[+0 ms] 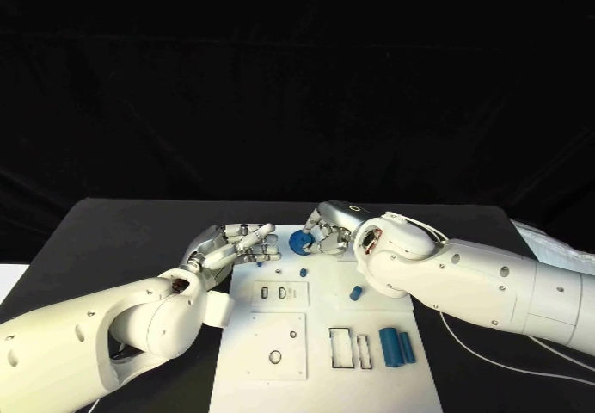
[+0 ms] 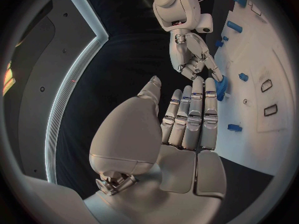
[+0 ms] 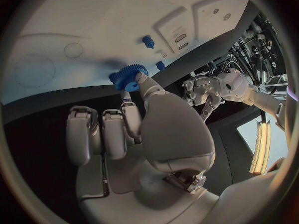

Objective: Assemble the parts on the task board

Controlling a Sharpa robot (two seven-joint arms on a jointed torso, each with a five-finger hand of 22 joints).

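Right hand [image 1: 325, 234], upper centre of head view, pinches the blue gear [image 1: 302, 243] between thumb and a finger; other fingers curled alongside. Right wrist view confirms: gear [image 3: 129, 77] at the fingertips [image 3: 141, 78], just at the far edge of the task board [image 1: 325, 361]. Whether the gear already touches the board: cannot tell.

Left hand [image 1: 236, 245], left of centre in head view, holds nothing. Fingers [image 2: 194, 115] extended, close together, tips pointing toward the gear and near it; contact not confirmed.

Judged step: seating the gear at the board's far end. Recommendations:
- Keep gear flat to the board during descent; a tilted gear will likely bind on its seat.
- Lower slowly, w/ slight rotation if teeth or bore need to find their place.
- Left hand may steady the gear's rim, but shd not push it sideways out of the pinch.
- Release only once gear sits level.

Edges & clearance:
- Gear is at the board's far margin; black worktop [image 1: 112, 232] directly beyond. A slip there puts the part off the board.
- Both hands crowd the same spot; little room between them. Withdraw one at a time.
- Small blue peg [image 1: 303, 272] and another blue piece [image 1: 356, 292] lie near, below the hands in head view; retreat paths shd avoid sweeping them.
- Two blue cylinders [image 1: 395, 346] lower right of board, well apart, no conflict.
- Right forearm overhangs the board's right side; lift before swinging back.
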